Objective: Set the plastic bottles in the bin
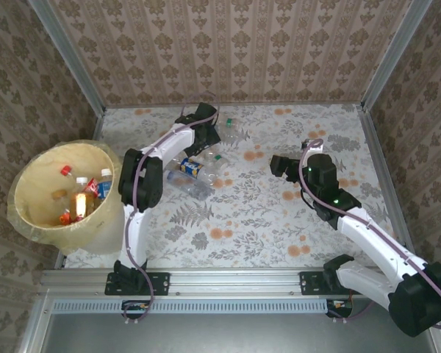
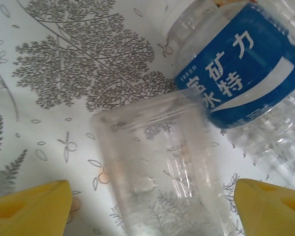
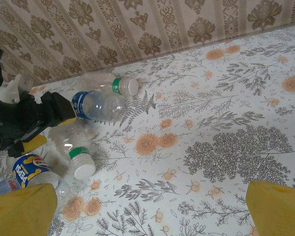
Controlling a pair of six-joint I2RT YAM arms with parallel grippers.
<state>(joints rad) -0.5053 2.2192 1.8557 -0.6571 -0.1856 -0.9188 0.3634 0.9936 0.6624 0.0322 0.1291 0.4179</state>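
The big yellow bin sits at the left of the top view, with some bottles inside. The left gripper is spread wide around a clear bottle low in its view, not squeezing it. The right gripper gapes, empty. That bottle looks light, thin and slippery; I'd pinch its middle gently.

The top camera looks steeply down on the whole table; the left wrist sits close over plastic bottles (the right wrist sees that cluster obliquely, farther off).
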